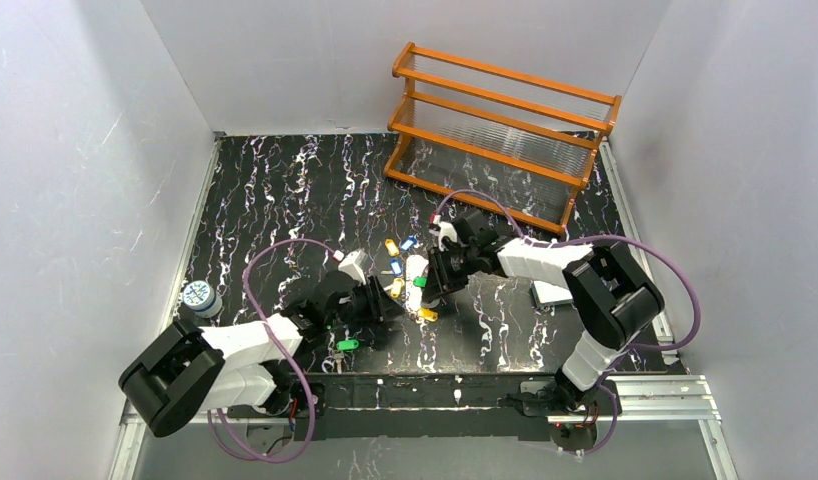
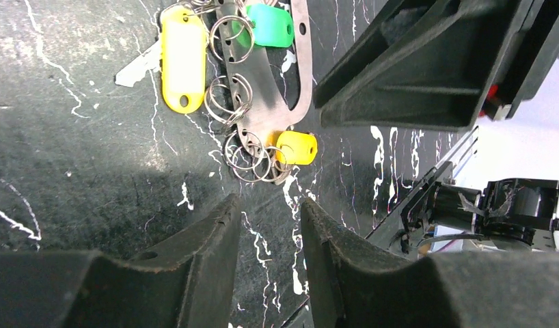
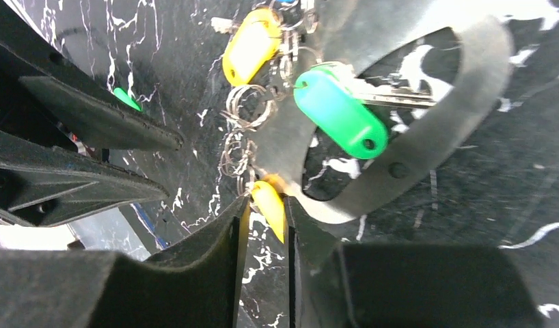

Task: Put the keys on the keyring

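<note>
We see the keyring lying flat on the black marbled table, about midway between the two arms, with most of the keys clustered on and around it. From the left wrist, the keyring shows as a pale metal strip with a bunch of small wire rings along one edge. A long yellow key head lies beside it, a green key head at its far end and a small yellow key head at its near end. The left jaws sit low over the table just short of that near end. Their fingers stand apart with only bare table in the gap, holding nothing. The right jaws reach in from the opposite side, and their fingers show in the left wrist view just beside the keyring. From the right wrist, the green key head lies across the opening of the loop. The small yellow key head lies on the table beyond the right fingers, seen through the narrow gap between them. One loose green key lies apart from the rest, near the left arm. A small blue-white can stands at the table's left edge, and an orange wooden rack stands at the back right.
</note>
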You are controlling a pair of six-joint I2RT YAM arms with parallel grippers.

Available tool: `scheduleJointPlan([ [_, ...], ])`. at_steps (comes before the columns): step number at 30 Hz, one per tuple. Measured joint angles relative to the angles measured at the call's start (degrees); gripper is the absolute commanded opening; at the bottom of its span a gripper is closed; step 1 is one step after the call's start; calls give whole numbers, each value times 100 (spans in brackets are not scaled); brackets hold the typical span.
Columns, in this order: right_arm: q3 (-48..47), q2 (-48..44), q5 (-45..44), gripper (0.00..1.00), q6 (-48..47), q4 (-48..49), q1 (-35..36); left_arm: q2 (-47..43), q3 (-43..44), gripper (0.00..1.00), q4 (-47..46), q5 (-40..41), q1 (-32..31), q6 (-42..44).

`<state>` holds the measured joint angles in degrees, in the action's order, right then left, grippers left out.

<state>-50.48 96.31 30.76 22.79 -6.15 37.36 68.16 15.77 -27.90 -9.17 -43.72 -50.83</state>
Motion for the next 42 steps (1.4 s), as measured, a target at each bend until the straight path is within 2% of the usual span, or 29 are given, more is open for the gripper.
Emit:
scheduleJointPlan([
  [5,-188,9,-109,27,-20,-109,363,-350,-151,34,39,195,0,-39],
  [13,-452,205,-221,26,-26,-96,688,-739,-245,33,175,426,-2,-42],
  [26,-446,507,-291,29,68,-74,804,-664,-291,34,262,435,-2,-39],
  [42,-437,704,70,32,466,566,815,-501,-291,34,254,433,-2,-22],
])
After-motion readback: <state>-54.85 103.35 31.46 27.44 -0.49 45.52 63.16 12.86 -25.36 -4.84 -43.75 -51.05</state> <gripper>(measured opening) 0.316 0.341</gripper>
